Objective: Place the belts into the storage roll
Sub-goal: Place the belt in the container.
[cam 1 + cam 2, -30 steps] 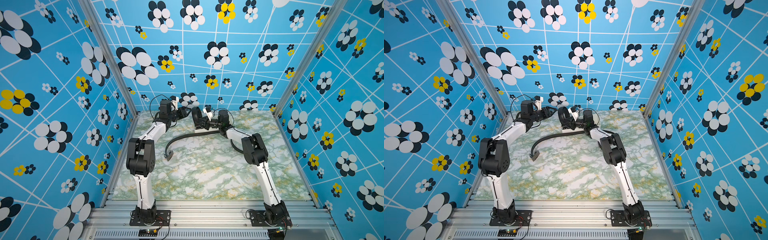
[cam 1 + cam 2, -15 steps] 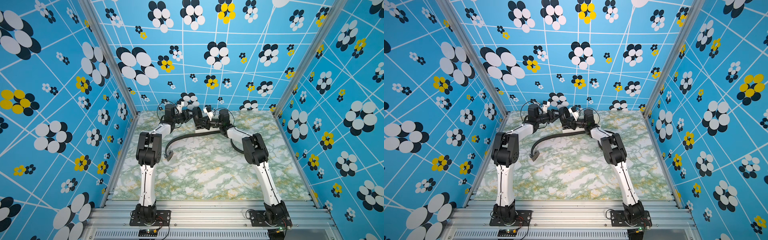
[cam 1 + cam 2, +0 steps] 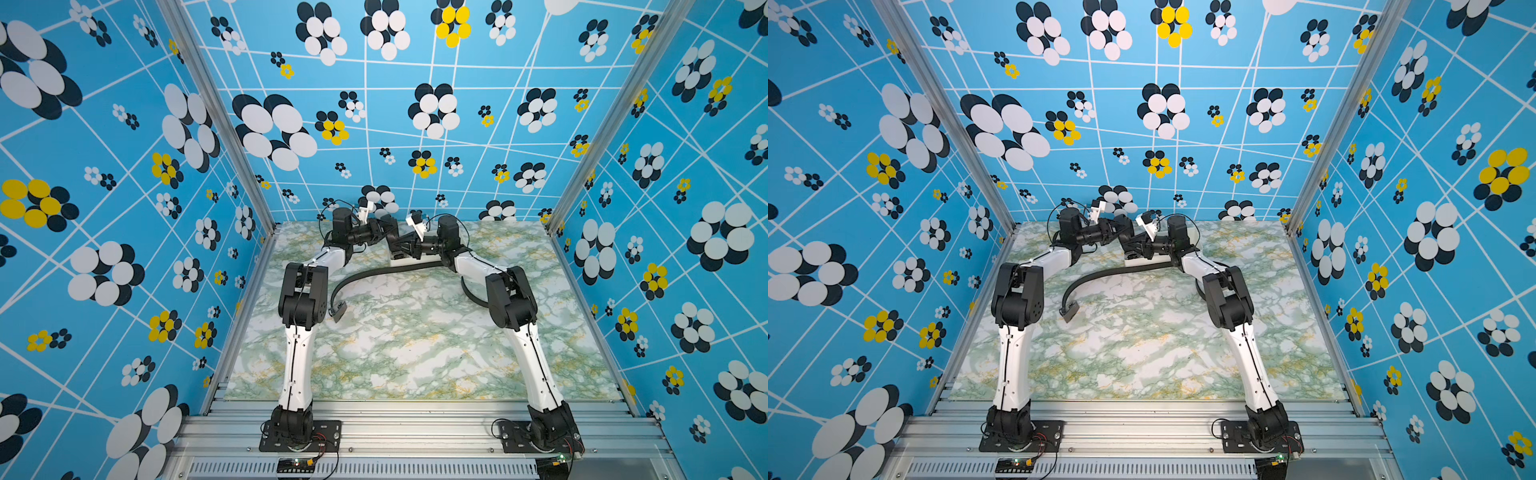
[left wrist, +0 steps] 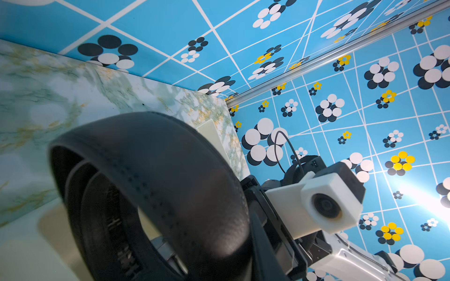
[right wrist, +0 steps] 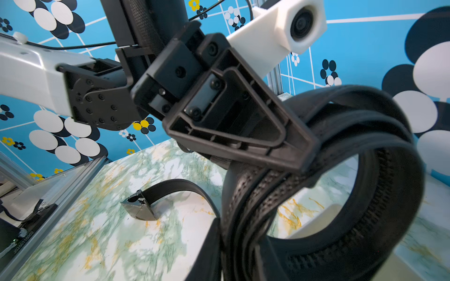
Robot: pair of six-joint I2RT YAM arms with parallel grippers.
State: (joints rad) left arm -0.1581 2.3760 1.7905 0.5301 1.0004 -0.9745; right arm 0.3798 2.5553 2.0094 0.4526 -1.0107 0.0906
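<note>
Your left hand point(image 3: 386, 230) and right hand point(image 3: 395, 246) both squeeze the rolled belt point(image 5: 353, 126) above the storage roll point(image 3: 411, 262); its buckle point(image 3: 338, 311) touches the counter point(image 3: 415, 345).

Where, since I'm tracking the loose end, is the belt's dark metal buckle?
In a top view the dark metal buckle lies on the marbled tabletop near the left arm's elbow.
</note>
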